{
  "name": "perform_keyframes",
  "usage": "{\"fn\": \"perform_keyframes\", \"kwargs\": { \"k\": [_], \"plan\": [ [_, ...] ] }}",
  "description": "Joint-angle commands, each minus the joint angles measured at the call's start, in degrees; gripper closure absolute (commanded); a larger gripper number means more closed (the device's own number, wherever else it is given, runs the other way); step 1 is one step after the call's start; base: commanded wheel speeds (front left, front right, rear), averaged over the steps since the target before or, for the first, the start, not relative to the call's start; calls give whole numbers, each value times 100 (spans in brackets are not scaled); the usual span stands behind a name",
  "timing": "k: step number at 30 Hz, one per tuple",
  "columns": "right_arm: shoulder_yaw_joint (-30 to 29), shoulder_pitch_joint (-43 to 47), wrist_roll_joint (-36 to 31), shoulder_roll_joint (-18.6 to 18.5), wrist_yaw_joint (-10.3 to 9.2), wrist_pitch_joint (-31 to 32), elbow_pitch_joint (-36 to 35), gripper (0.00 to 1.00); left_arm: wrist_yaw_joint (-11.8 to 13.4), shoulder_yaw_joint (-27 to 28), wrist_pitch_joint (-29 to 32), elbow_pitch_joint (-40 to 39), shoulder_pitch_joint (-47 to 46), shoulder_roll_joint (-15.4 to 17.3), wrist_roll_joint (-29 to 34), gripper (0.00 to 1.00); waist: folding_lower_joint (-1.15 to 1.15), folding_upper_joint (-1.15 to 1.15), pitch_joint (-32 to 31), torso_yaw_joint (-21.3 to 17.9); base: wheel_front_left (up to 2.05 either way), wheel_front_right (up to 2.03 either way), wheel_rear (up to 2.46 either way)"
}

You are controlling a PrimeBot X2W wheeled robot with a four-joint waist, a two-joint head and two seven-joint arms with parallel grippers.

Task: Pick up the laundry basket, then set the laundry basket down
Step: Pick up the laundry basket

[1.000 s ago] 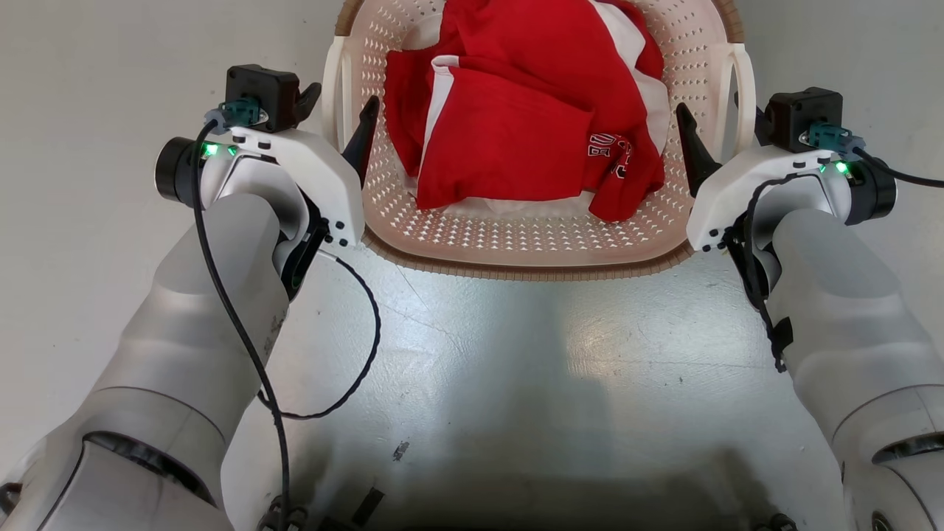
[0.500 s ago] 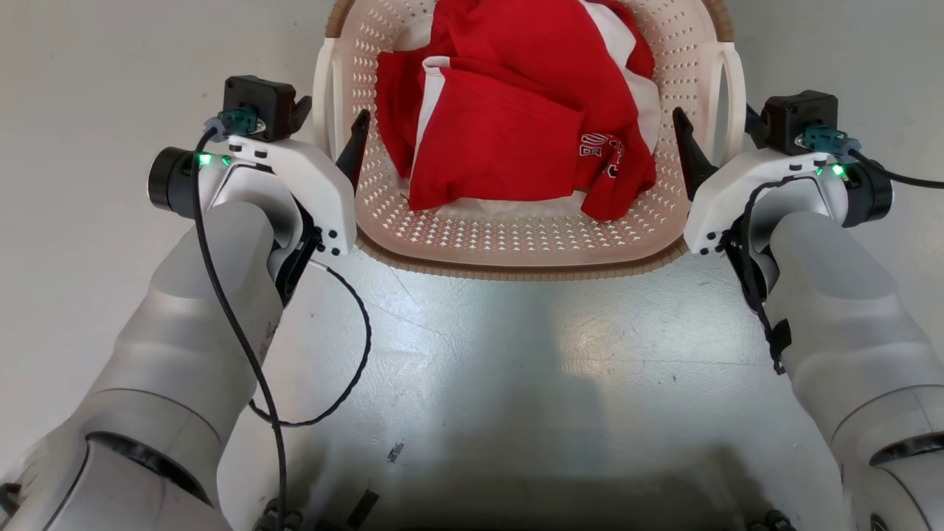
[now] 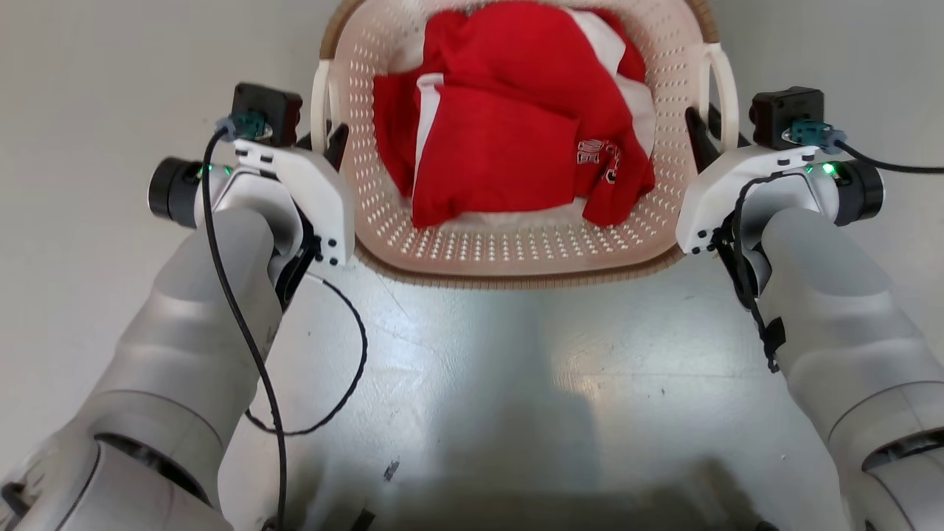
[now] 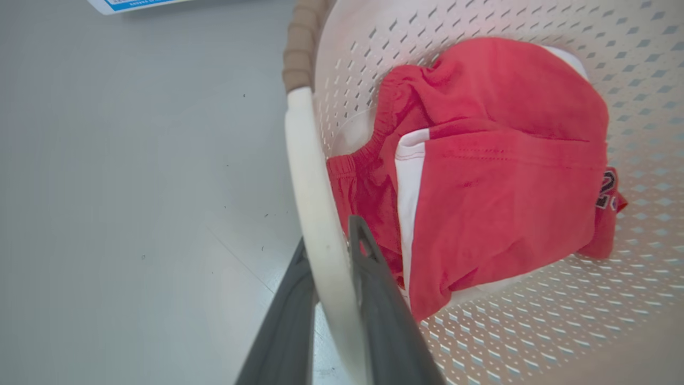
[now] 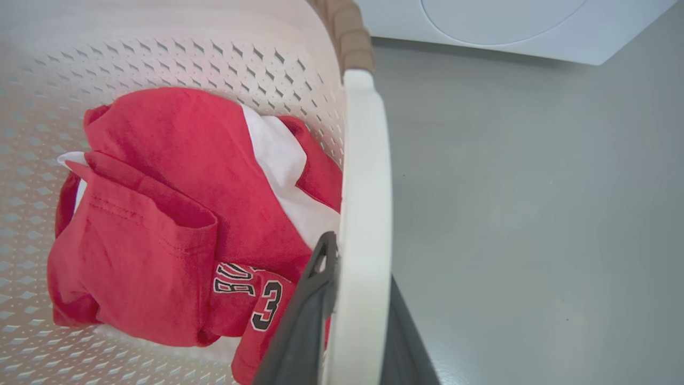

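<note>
The laundry basket (image 3: pixel 516 247), cream and perforated with a brown rim, sits on the grey floor ahead of me with red and white clothes (image 3: pixel 509 133) inside. My left gripper (image 3: pixel 322 141) is shut on its white left handle (image 3: pixel 318 96). In the left wrist view the two dark fingers (image 4: pixel 374 289) press that handle (image 4: pixel 310 160) from both sides. My right gripper (image 3: pixel 709 133) is shut on the right handle (image 3: pixel 726 81). The right wrist view shows its fingers (image 5: pixel 304 315) pinching that handle (image 5: pixel 366 160), the outer one partly hidden behind it.
A white washer (image 5: pixel 507 27) stands beyond the basket on the right side. The edge of a blue-and-white sheet (image 4: pixel 139 4) lies on the floor to the far left. A black cable (image 3: pixel 346 369) loops from my left forearm.
Both grippers stood open astride the handles; now their fingers have closed onto them. The picture has shifted slightly, with the basket a little lower in it.
</note>
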Motion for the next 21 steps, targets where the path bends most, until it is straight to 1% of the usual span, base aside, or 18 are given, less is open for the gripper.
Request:
{"fn": "perform_keyframes", "kwargs": {
  "k": [1,6,14,15,21],
  "plan": [
    [223,342,71,128,43,124,-43,100,-32,27,-16,1,128,241,-49,100,0,0,-143,-33,0,0,0],
    [658,618,526,128,43,603,-145,100,-32,-30,248,32,365,288,-196,100,0,0,-603,-89,0,0,0],
    [1385,1172,1280,128,43,1309,-381,100,-32,-200,638,66,854,403,-335,100,0,0,-1793,-241,0,0,0],
    [1385,1172,1280,128,43,1309,-381,100,-32,-200,638,66,854,403,-335,100,0,0,-1793,-241,0,0,0],
    [1895,1554,1743,128,43,1714,-507,100,-32,-410,910,64,1359,387,-400,100,0,0,-2868,-376,0,0,0]
  ]
}}
